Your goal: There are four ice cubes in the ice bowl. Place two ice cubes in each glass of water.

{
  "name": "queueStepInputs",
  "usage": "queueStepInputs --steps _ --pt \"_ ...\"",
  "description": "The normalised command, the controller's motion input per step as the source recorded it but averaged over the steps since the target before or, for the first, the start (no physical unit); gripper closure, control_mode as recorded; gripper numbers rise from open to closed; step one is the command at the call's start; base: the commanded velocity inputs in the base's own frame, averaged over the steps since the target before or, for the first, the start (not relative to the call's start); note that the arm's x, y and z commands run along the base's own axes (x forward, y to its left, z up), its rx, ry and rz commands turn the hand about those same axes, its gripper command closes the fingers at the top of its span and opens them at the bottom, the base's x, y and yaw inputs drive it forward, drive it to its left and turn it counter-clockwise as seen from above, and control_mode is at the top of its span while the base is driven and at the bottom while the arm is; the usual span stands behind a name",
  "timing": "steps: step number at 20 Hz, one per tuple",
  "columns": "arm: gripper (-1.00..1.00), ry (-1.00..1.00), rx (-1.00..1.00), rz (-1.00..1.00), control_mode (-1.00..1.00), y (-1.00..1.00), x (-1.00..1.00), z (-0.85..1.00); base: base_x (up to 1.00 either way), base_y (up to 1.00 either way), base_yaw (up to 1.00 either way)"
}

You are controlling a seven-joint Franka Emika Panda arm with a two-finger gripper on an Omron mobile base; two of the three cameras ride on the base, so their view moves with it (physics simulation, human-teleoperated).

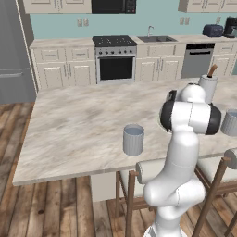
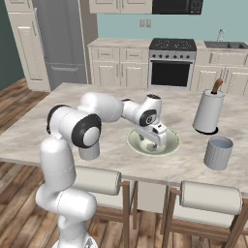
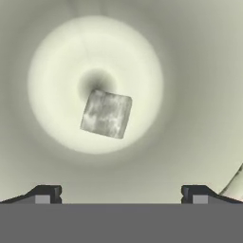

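Note:
My gripper (image 3: 121, 193) hangs open just above the inside of the pale green-white ice bowl (image 3: 190, 71), its fingers spread wide. One grey-white ice cube (image 3: 106, 114) lies tilted on the bowl's bottom, ahead of the fingertips and between them. From the right base view the gripper (image 2: 153, 136) reaches down into the bowl (image 2: 172, 145) at the counter's middle. One grey-blue glass of water (image 2: 219, 152) stands right of the bowl; the other glass (image 1: 133, 139) stands near the counter's front edge, partly behind my elbow in the right base view.
A tall white holder (image 2: 209, 110) with a brown-handled utensil stands behind the right glass. Stools with padded backs (image 2: 209, 197) line the counter's near edge. The counter (image 1: 74, 125) stretches wide to the left of the glasses.

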Motion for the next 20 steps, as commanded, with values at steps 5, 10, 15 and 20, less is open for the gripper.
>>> queueStepInputs --steps 5,10,15,20 --pt "-1.0 0.0 0.0 0.0 -1.0 -0.01 0.1 -0.13 0.0 0.0 0.0" --pt "-1.0 0.0 0.0 0.0 -1.0 0.0 0.18 -0.11 0.0 0.0 0.0" --pt "-1.0 0.0 0.0 0.0 -1.0 -0.02 0.14 -0.09 0.0 0.0 0.0" --pt "-1.0 0.0 0.0 0.0 -1.0 -0.11 0.12 -0.09 0.0 0.0 0.0"
